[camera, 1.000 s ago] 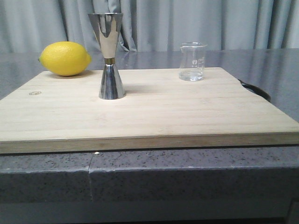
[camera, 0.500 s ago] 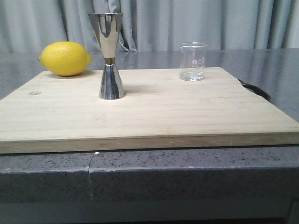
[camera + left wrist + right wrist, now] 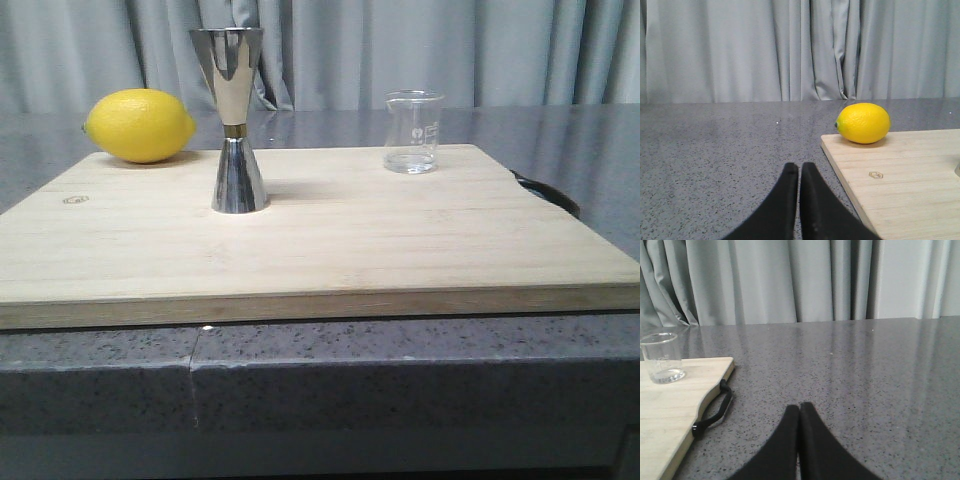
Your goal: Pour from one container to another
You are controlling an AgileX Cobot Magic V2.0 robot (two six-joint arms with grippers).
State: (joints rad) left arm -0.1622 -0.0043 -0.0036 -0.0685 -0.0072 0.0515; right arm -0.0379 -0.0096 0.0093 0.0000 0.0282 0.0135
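Standing upright on board [image 3: 330, 250]: jigger [image 3: 233, 120], beaker [image 3: 412, 131]; left tool [image 3: 799, 170], right tool [image 3: 799, 410] pressed together.

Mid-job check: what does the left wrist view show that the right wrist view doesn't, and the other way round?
Only the left wrist view shows the lemon at the board's corner, plus the left hand, fingers together. Only the right wrist view shows the glass beaker, the board's black strap, and the right hand, also closed. Both show the wooden board, grey counter and curtain. Neither shows the jigger clearly.
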